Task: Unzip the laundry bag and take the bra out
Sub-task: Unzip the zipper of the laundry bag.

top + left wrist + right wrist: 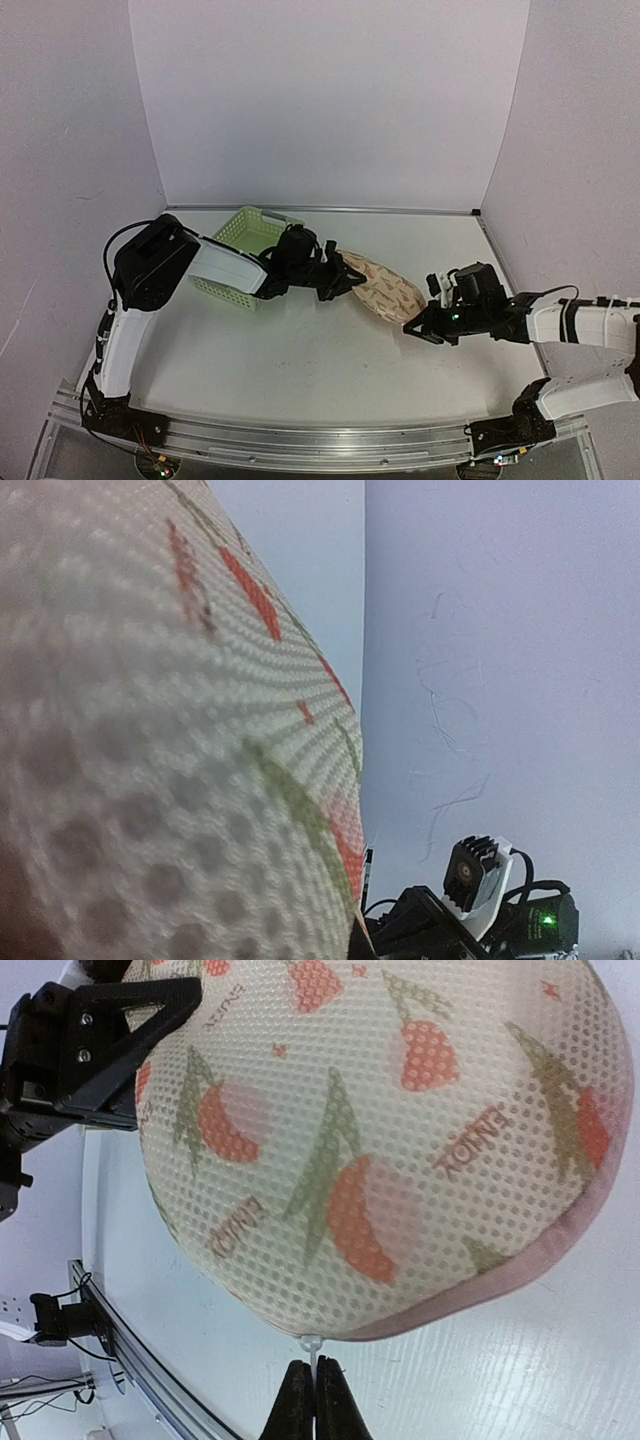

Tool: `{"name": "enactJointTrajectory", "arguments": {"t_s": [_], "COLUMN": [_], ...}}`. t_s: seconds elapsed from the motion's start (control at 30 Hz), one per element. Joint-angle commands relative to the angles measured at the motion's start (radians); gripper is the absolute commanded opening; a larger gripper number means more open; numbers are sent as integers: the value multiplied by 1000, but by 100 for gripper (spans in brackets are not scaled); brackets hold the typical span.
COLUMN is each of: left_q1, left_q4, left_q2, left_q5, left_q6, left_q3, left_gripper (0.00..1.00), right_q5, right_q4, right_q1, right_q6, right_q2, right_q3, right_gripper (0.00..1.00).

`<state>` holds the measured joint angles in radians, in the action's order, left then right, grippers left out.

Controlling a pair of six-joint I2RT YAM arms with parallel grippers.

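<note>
Looking leftmost, we saw a light green slotted plastic basket (240, 225) just left of the left gripper (343, 280), whose fingers were closed on the bag. The beige mesh laundry bag (388, 290) with red-and-green motifs spanned from it to the right gripper (309, 1370), whose fingers (295, 1410) pinched together on the bag's small white zip pull (311, 1345).

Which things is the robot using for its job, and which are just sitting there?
For the job: laundry bag; its zip pull, pinched by the right gripper; left gripper at the bag's other end.
Just sitting there: green basket.
</note>
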<state>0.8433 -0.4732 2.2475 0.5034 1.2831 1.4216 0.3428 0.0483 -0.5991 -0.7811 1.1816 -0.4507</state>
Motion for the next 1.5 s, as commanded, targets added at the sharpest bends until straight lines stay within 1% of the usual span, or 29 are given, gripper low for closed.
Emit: {"name": "enactJointTrajectory", "arguments": {"t_s": [0.0,0.23,0.4,0.53,0.67,0.87,0.97,1.2,1.23,1.4,1.47], "left_q1": [-25,-38,-39,-40,-39,-43,-43,-46,-47,-50,-50], "left_q4": [-68,-63,-55,-38,-18,23,38,72,79,136,169], "left_q2": [0,37,58,64,51,5,-9,-19,-21,-35,-43], "left_q5": [72,168,231,269,289,306,322,333,333,321,312], "left_q6": [-1,-5,-17,-20,-30,-62,-74,-89,-92,-117,-131], "left_q3": [63,127,157,169,163,130,124,146,149,168,178], "left_gripper": [0,0,0,0,0,0,0,0,2,31,40], "right_q5": [-69,-160,-188,-243,-365,-465,-447,-311,-301,-288,-282], "right_q4": [97,159,185,230,298,332,326,261,259,256,248], "right_q1": [9,8,9,9,8,9,9,4,1,-8,-12], "right_q6": [90,114,143,146,124,66,76,75,73,59,52], "right_q2": [-112,-237,-317,-349,-373,-393,-400,-439,-443,-451,-444], "right_q3": [31,53,62,72,76,77,77,102,104,104,104], "right_gripper": [0,0,0,0,0,0,0,0,0,0,0]}}
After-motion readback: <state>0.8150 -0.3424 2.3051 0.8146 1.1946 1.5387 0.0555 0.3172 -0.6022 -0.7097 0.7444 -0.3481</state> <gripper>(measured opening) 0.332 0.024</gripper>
